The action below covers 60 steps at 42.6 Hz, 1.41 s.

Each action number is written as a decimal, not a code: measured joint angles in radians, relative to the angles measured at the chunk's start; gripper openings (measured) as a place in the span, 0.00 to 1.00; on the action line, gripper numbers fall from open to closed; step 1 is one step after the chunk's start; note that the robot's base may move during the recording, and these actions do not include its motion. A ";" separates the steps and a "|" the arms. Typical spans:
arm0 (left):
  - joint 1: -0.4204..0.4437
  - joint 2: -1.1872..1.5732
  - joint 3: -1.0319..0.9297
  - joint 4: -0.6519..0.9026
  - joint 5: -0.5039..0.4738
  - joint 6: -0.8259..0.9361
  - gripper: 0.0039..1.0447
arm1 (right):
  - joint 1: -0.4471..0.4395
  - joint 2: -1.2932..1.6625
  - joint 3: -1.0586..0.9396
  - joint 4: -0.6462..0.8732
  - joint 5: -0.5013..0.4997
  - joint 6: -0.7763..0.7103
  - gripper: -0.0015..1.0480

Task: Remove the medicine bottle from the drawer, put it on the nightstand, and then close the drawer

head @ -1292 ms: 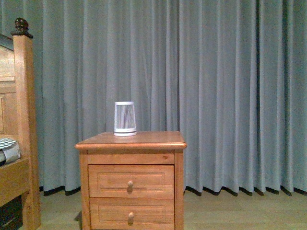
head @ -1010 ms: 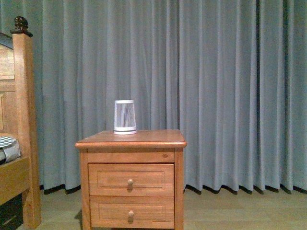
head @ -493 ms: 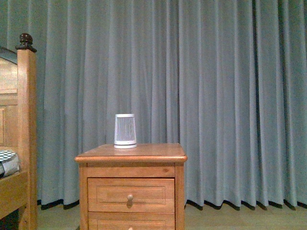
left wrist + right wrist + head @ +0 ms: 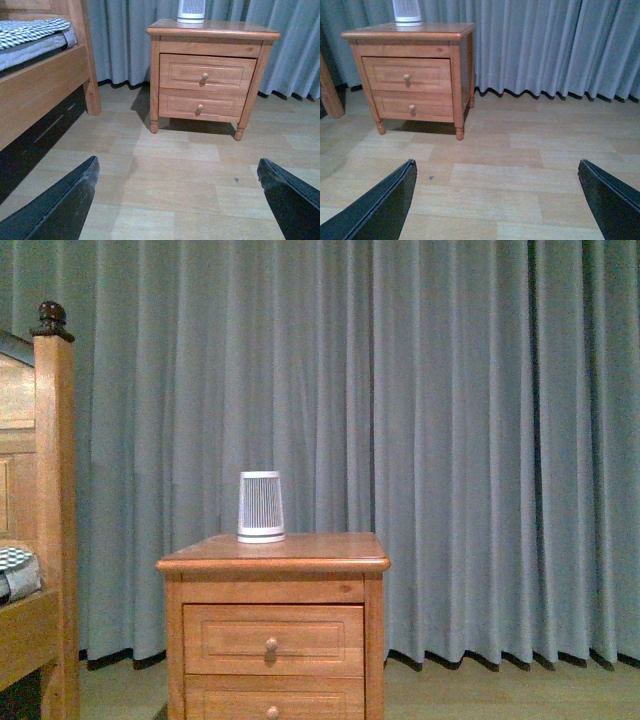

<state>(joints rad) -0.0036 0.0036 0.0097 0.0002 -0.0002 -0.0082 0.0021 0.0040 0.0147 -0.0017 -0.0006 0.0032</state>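
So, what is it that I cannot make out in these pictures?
Medicine bottle: seen in no view; the upper drawer is shut and hides its inside.
Lower drawer: front view, cut off by the bottom edge.
Striped white cylinder: both wrist views, its upper part runs out of frame.
Bed frame: front view, cut off by the left edge.
Left pincer, right pincer: wrist views show only finger ends, wide apart.
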 joint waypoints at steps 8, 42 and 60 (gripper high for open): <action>0.000 0.000 0.000 0.000 0.000 0.000 0.94 | 0.000 0.000 0.000 0.000 0.000 0.000 0.93; 0.000 0.000 0.000 0.000 -0.001 0.000 0.94 | 0.000 0.000 0.000 0.000 0.000 0.000 0.93; 0.002 0.061 0.027 -0.070 0.045 -0.108 0.94 | 0.000 0.000 0.000 0.000 0.000 0.000 0.93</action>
<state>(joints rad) -0.0021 0.0647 0.0368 -0.0700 0.0452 -0.1158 0.0021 0.0044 0.0147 -0.0017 -0.0006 0.0032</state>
